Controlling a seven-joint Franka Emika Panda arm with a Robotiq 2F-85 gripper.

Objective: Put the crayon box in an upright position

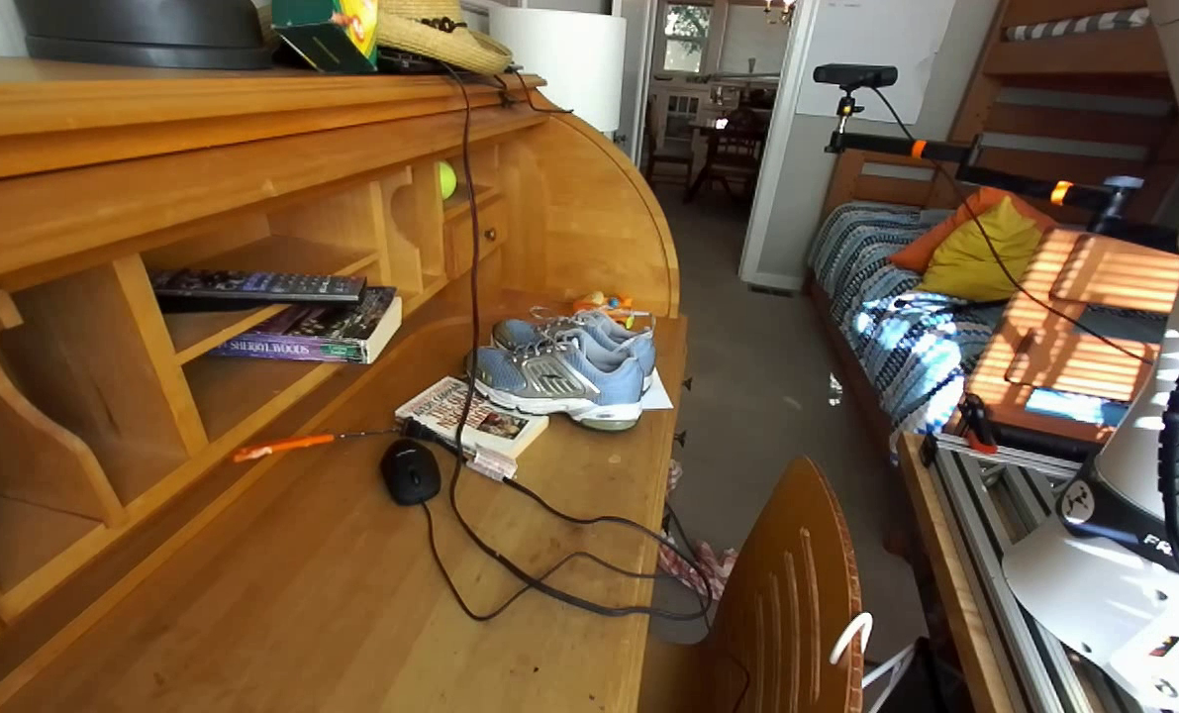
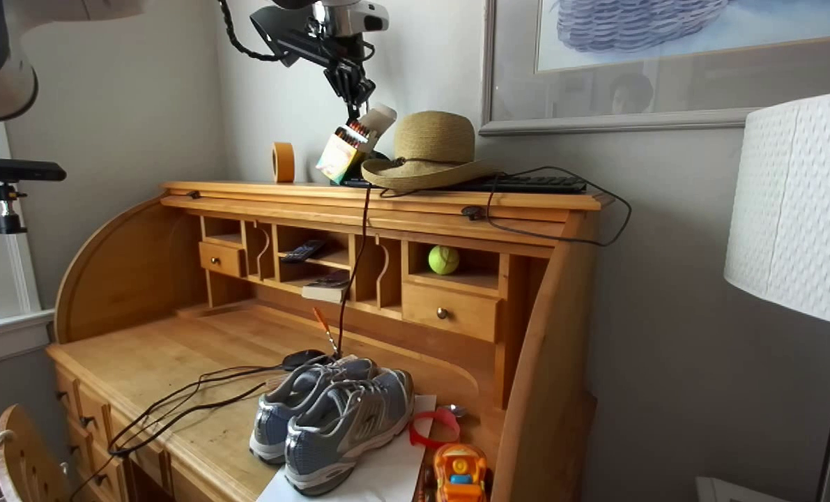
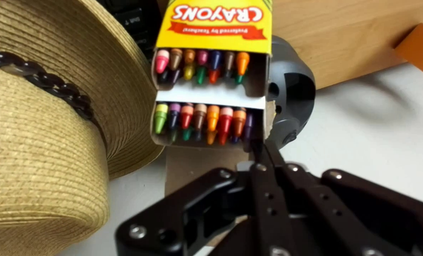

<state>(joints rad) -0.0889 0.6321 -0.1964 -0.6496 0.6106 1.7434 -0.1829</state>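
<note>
While nearly closed, the hand point(image 3: 263, 145) pinches the box point(image 3: 213, 42).

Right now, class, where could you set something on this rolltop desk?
The writing surface is bare between the window-side panel, cubbyholes and black cables. Crowded: around sneakers and computer mouse; up top, by straw hat and crayon box.

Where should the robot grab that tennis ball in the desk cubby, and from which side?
Grip the tennis ball around its widest part, pinching opposite flanks, and come in level through the open front of its cubby. The ball is round and boxed in above, below and on both sides, so the front looks the only way in; an off-centre touch might roll it.
</note>
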